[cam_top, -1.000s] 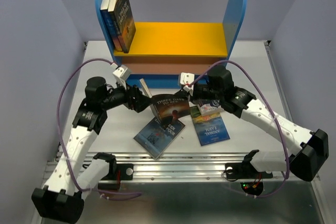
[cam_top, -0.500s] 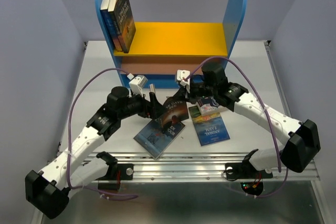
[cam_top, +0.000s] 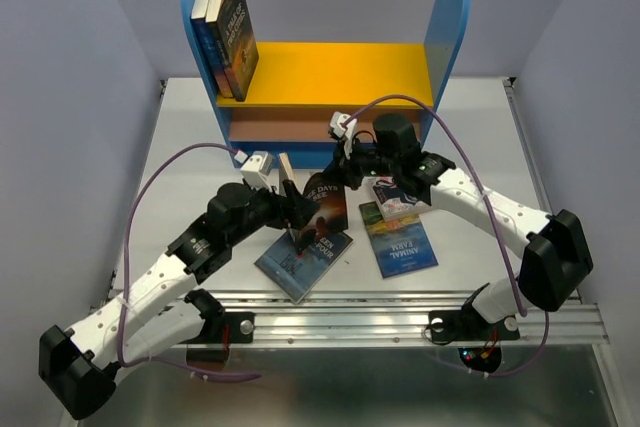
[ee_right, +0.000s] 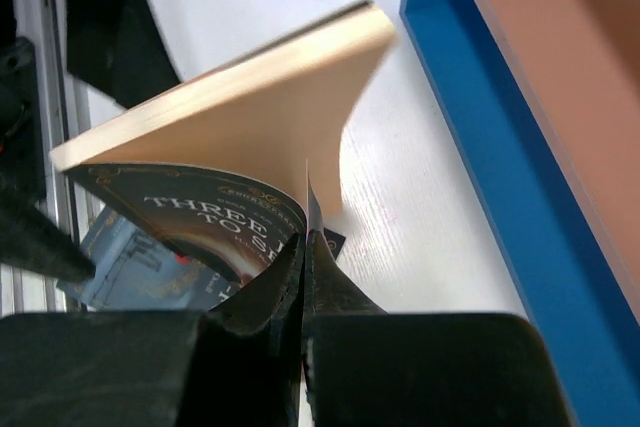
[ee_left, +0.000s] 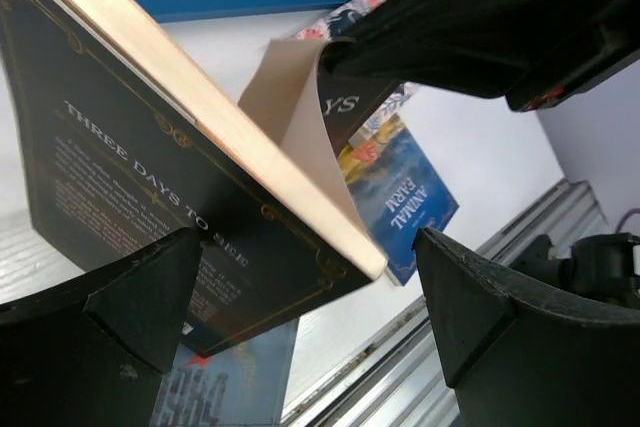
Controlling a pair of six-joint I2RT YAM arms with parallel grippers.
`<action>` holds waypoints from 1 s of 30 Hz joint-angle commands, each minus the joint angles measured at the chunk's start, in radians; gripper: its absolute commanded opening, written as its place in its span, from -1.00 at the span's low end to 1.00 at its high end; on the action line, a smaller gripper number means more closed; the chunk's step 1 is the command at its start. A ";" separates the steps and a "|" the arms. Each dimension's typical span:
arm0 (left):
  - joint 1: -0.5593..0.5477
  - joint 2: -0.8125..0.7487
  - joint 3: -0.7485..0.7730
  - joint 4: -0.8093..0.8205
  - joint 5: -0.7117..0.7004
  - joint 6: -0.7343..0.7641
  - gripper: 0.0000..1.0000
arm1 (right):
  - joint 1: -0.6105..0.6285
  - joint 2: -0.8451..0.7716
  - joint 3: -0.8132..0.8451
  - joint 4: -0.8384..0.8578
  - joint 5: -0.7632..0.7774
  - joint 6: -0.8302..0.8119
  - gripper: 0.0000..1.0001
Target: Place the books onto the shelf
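The white, segmented left arm (cam_top: pixel 160 277) stretches from the near left corner diagonally toward the middle of the tabletop (cam_top: pixel 480 137), which is pale and matte with a metal rail along its near edge. The right arm (cam_top: pixel 490 212) bends sharply at a black elbow on the near right, then reaches up and leftward.

Two thin paperbacks lie flat near the front: a blue paperback (cam_top: pixel 305 262) turned at an angle, and just right of it the Animal Farm paperback (cam_top: pixel 402 242), glossy with a blue sky cover. A floral-covered book (cam_top: pixel 392 202) lies partly under the right arm.

The left tool (cam_top: pixel 296 212) stands fully open, its black fingers (ee_left: pixel 140 297) either side of the Three Days to See paperback (cam_top: pixel 328 202) without gripping it. That book is dark with gold border lines and a pale page block, raised off the tabletop and tilted. The right tool (ee_right: pixel 303 252) is pinched tight on its front cover alone, which curls away from the pages.

Beyond stands the shelf (cam_top: pixel 450 17): round-topped blue side panels, smooth yellow upper board, brownish-pink lower board, blue base. Two upright books (cam_top: pixel 228 32) lean against its left panel on the yellow board.
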 commanded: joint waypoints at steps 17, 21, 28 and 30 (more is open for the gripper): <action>-0.197 0.163 0.120 -0.110 -0.398 0.018 0.33 | -0.005 -0.020 -0.012 0.092 -0.006 0.145 -0.99; -0.200 0.170 0.101 -0.090 -0.426 0.018 0.07 | -0.005 -0.023 -0.021 0.092 -0.018 0.139 -0.99; -0.200 0.121 0.077 -0.056 -0.446 0.026 -1.00 | -0.005 -0.014 -0.023 0.092 -0.015 0.131 -0.99; -0.200 0.102 0.070 -0.044 -0.452 0.033 -1.00 | -0.005 -0.009 -0.020 0.092 -0.006 0.133 -0.99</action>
